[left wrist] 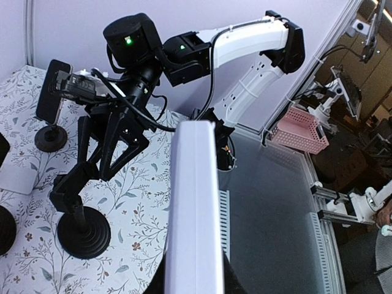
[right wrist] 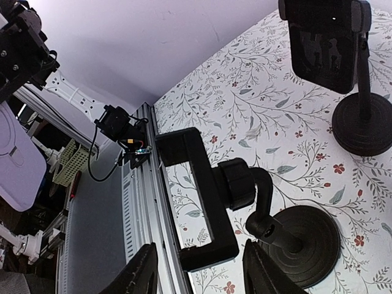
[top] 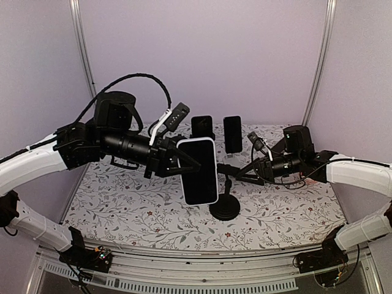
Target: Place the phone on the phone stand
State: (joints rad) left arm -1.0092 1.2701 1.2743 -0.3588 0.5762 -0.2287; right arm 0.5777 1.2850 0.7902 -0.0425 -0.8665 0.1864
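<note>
Top external view: the left gripper [top: 182,160] is clamped on the phone's [top: 200,174] left edge. It holds the phone upright in the air, screen toward the camera, above the middle of the table [top: 122,208]. The phone hangs just left of the stand [top: 225,208] and is not on it; from here it overlaps the stand's cradle, but contact cannot be judged. The stand's round base sits on the table nearer the near edge than the far one. The right gripper [top: 243,171] reaches in from the right edge toward the stand's cradle.

In the right wrist view its fingers [right wrist: 142,272] are spread apart and hold nothing, with the empty cradle showing between them. Whether they touch the stand cannot be told. Near the far edge stand a second phone [top: 202,127] and a third phone [top: 232,133], each on its own holder.
</note>
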